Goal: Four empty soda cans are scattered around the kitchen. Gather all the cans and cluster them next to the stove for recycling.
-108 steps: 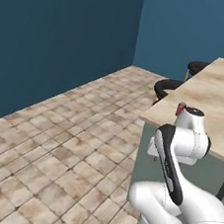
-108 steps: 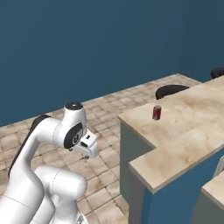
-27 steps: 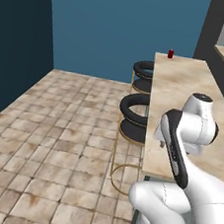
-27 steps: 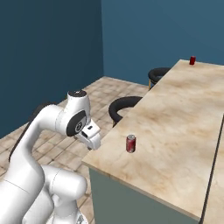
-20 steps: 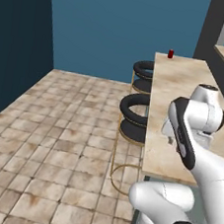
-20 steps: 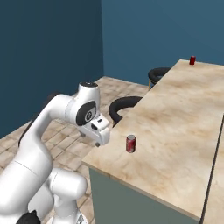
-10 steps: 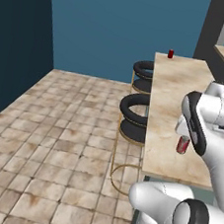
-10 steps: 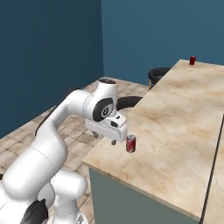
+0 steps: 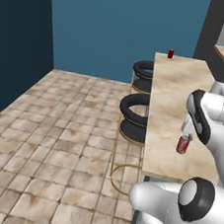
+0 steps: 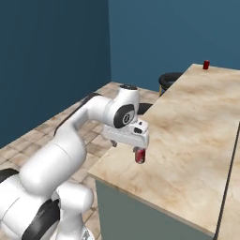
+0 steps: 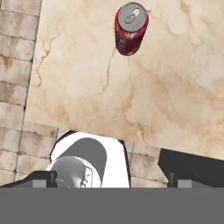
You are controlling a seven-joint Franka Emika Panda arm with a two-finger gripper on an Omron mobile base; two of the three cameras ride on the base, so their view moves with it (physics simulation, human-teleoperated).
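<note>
Red can (image 11: 131,29) upright near the table's (image 10: 197,126) front edge — pincer (image 10: 129,144) spread wide above it — bare marble beyond.

A home kitchen, rendered rather than real. A long counter (image 9: 169,106) with a beige marble top juts into the room like a breakfast bar, with two black-cushioned bar stools (image 9: 134,117) on thin brass frames just beside it. The floor (image 9: 55,147) is brown stone tile, the walls (image 9: 119,30) deep blue. Red soda cans (image 10: 140,155) stand on the counter.
</note>
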